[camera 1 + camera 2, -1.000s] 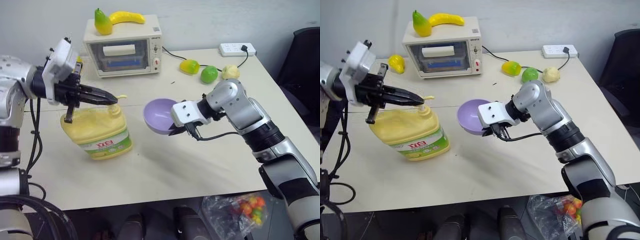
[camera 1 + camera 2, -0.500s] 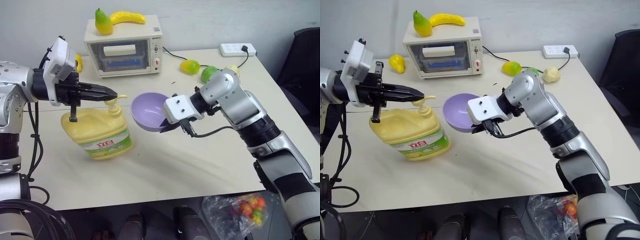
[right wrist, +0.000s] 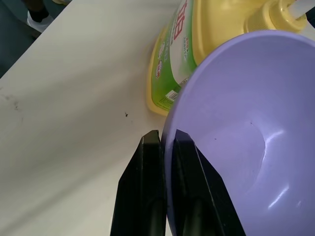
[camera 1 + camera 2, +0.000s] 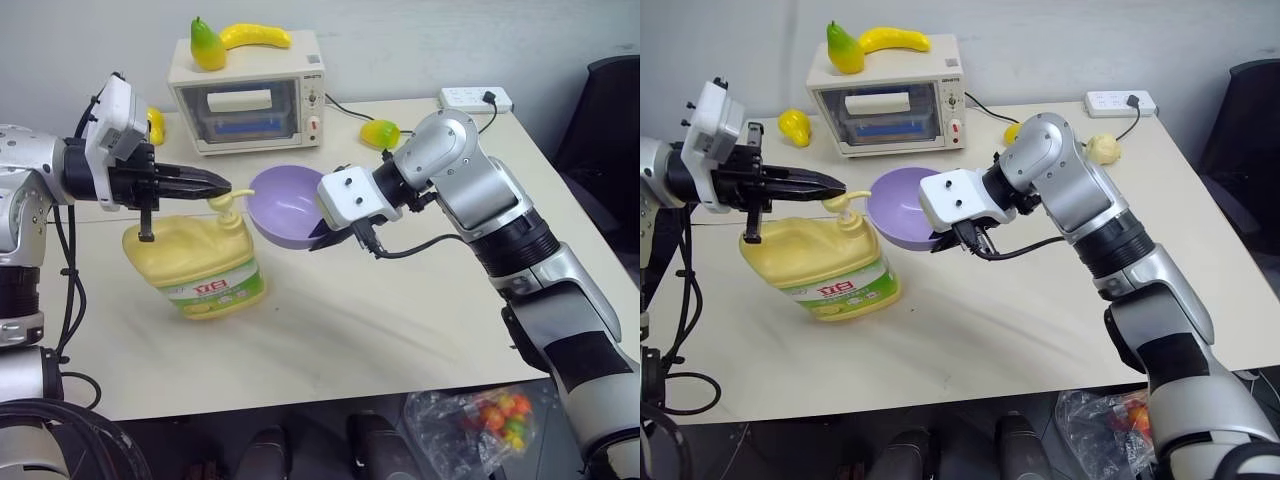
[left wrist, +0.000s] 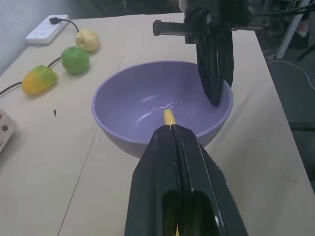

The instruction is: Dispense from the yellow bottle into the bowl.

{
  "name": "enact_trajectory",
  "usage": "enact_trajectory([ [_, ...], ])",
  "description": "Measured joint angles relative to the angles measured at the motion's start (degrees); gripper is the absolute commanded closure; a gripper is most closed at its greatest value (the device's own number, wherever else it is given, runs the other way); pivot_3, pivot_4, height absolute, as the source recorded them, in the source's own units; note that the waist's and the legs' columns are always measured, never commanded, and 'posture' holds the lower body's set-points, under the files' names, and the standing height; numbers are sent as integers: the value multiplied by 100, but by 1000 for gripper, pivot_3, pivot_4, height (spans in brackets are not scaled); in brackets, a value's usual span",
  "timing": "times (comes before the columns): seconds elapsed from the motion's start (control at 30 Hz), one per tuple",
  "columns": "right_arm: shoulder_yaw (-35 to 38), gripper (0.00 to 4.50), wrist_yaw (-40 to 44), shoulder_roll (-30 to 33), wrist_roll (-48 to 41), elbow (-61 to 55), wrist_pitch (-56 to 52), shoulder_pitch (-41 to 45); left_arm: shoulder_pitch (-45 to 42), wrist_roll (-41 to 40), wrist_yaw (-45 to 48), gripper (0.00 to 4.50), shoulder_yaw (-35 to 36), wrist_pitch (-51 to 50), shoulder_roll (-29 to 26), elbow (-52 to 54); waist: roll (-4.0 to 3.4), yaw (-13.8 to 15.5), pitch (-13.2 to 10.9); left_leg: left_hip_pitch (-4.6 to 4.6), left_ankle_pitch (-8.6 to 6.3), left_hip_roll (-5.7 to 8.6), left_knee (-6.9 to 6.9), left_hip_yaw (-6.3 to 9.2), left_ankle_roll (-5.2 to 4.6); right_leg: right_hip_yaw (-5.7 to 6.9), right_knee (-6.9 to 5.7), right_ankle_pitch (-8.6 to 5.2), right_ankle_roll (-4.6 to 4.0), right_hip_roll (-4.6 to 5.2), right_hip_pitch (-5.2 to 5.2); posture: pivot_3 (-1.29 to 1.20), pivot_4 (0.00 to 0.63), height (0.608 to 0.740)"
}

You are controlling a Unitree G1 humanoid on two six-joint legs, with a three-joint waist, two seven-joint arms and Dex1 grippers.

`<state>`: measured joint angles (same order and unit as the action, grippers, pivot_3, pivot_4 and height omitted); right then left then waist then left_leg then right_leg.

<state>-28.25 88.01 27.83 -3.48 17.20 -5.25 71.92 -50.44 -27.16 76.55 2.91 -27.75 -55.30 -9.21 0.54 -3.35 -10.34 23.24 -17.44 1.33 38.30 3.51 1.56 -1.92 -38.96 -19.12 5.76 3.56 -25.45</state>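
The yellow bottle [image 4: 200, 268] stands on the table at the left, its pump top [image 4: 226, 204] pointing right. My left gripper [image 4: 222, 184] is shut and lies level on top of the pump head. In the left wrist view the spout tip [image 5: 169, 116] pokes out past the left gripper [image 5: 172, 130] over the bowl's hollow. My right gripper [image 4: 322, 236] is shut on the near rim of the lavender bowl [image 4: 283, 205]. It holds the bowl tilted off the table beside the spout. The right wrist view shows its fingers [image 3: 147, 152] pinching the bowl [image 3: 246, 123] wall.
A toaster oven [image 4: 250, 95] with a toy pear [image 4: 205, 45] and a toy banana [image 4: 255, 35] stands at the back. Toy fruit [image 4: 380, 132] and a power strip [image 4: 475, 98] lie at the back right. A bag [image 4: 495, 420] sits on the floor below the table's front edge.
My right gripper has carried the bowl up and to the left, from mid-table to the pump's spout. The left gripper has stayed on the pump head.
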Motion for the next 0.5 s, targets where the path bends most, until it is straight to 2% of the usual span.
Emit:
enact_trajectory([
  [0.23, 0, 4500, 3, 1, -95, -216, -116, 0, 144, 86, 68, 4491, -1, 213, -25, 169, 0, 8, 2, -4, 0, 1, 4, 0, 0, -1, 0, 0, 0, 1, 1, 0, 150, 740],
  [0.5, -1, 4500, 7, 1, -107, -255, -123, 0, -185, 362, 454, 4491, -314, 445, -188, -63, -2, 1, 4, -12, 0, 2, 7, -3, 0, 0, -2, 0, 0, 0, 3, 0, 150, 740],
])
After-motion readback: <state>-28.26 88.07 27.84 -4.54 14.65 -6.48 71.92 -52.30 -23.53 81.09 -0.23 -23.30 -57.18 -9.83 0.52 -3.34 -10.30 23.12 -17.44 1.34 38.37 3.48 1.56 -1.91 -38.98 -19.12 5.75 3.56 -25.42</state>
